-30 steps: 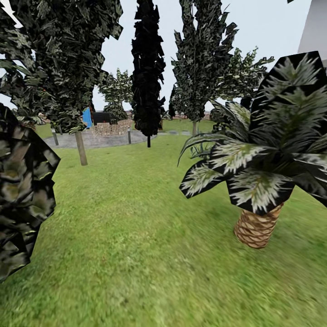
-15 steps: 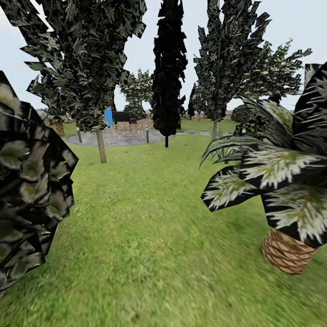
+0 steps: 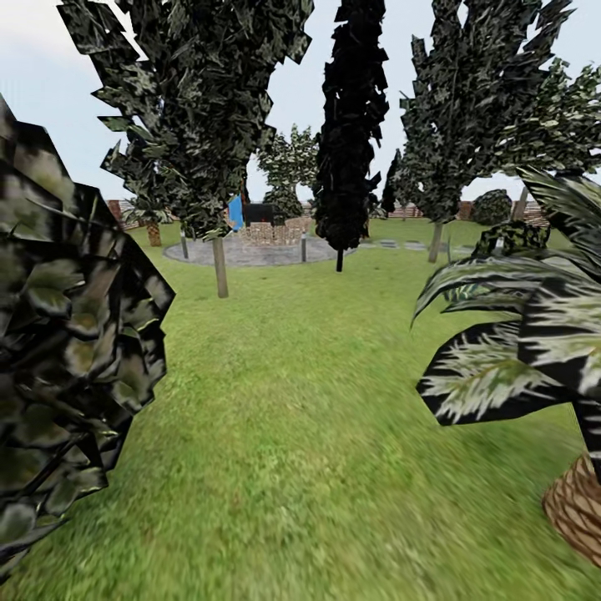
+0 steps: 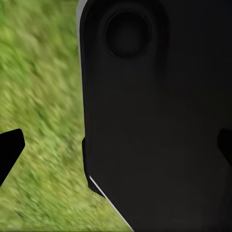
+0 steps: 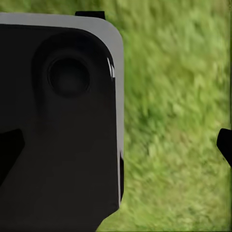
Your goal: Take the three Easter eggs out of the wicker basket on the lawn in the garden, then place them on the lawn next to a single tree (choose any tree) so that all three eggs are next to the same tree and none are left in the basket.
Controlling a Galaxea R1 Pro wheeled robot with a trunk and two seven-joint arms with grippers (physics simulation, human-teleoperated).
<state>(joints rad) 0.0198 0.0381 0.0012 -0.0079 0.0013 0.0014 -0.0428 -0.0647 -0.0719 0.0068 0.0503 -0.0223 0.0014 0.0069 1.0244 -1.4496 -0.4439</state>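
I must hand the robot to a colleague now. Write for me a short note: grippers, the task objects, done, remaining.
Left gripper and right gripper: fingertips spread wide over the lawn, nothing between them.
The head view looks across grass; a bare-trunk tree stands ahead left, a dark cypress behind it, a short palm close on the right.
No basket or eggs in sight.
Done: nothing visible. Left: find the basket, move all three eggs beside one tree.

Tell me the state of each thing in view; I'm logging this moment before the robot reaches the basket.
left gripper: fingertips wide apart, open, nothing between them.
right gripper: fingertips wide apart, open, empty.
lawn: bare grass ahead, blurred.
tree: upright on the grass, its trunk showing.
cypress: upright, dark, beside the paved circle.
palm: upright, close at the right edge.
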